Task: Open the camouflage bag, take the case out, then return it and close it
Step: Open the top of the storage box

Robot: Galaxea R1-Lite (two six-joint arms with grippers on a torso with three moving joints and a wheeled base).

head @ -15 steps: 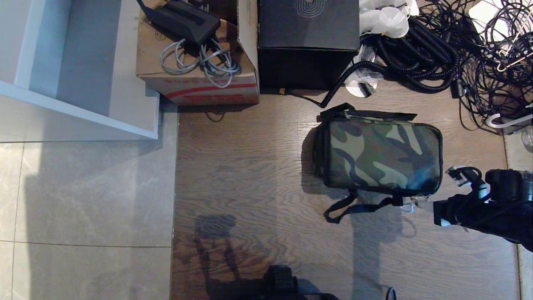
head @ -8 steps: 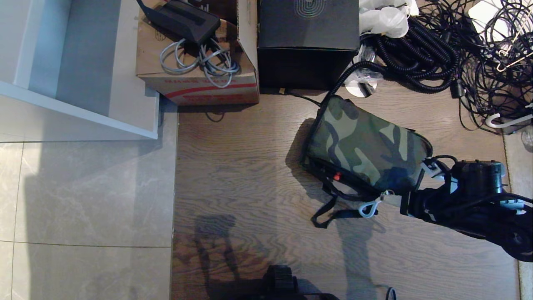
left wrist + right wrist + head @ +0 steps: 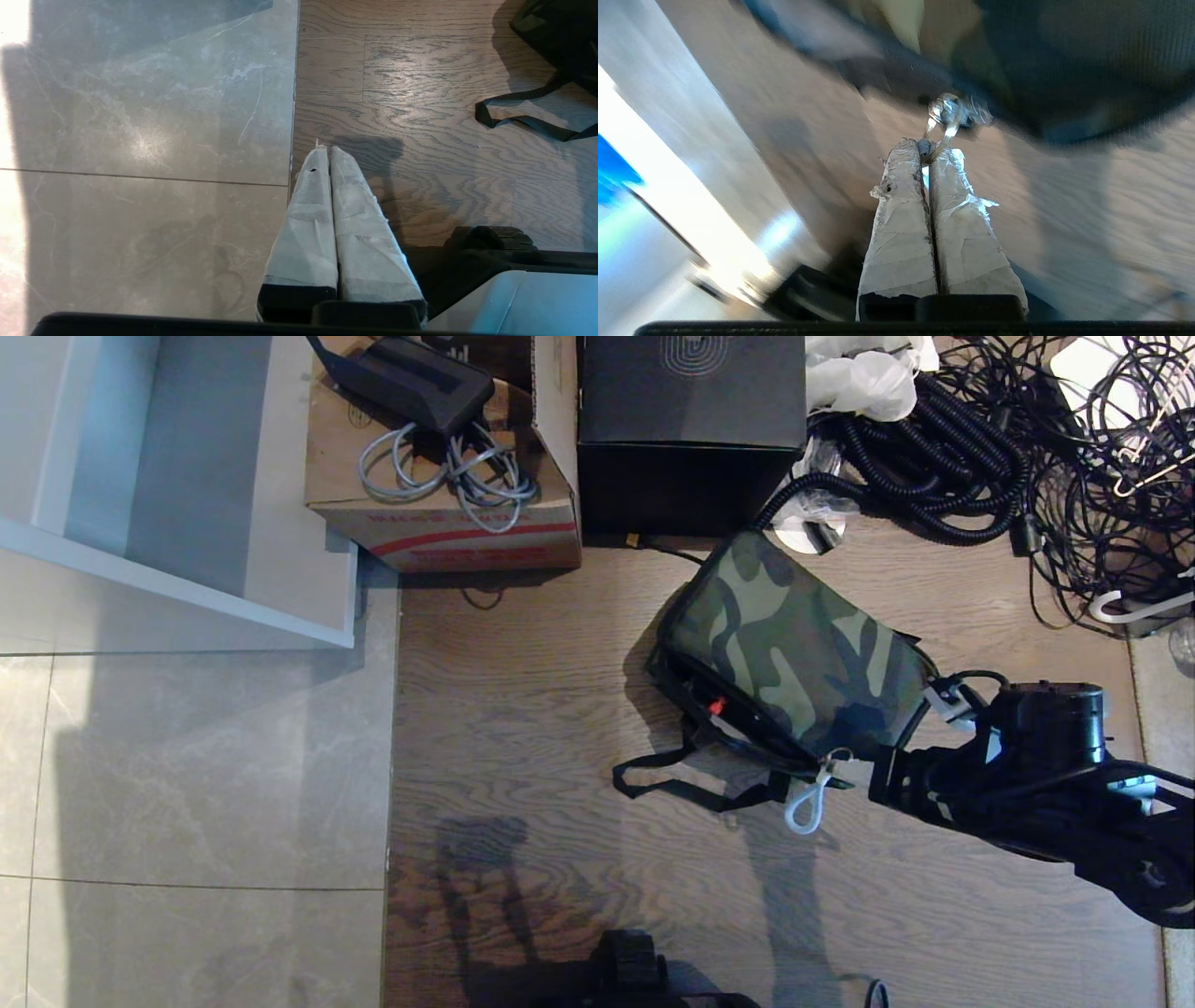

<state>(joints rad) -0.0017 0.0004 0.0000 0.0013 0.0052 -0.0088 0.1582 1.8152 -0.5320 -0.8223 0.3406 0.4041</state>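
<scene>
The camouflage bag [image 3: 794, 649] is lying tilted on the wooden floor [image 3: 560, 728], partly unzipped, near the black box [image 3: 691, 429]. The right gripper [image 3: 928, 151], at its near-right corner, is pinching the zipper pull [image 3: 945, 114] between closed fingers. The left gripper [image 3: 327, 151] is idling, fingers closed.

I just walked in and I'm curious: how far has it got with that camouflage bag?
Early days. The right gripper is shut on the zip pull, and the camouflage bag gapes partly along its near edge. The case isn't visible yet; taking it out, returning it and closing remain. The left gripper hangs idle.

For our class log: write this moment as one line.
right gripper: shut on zipper pull | camouflage bag: part unzipped | left gripper: shut, idle
</scene>
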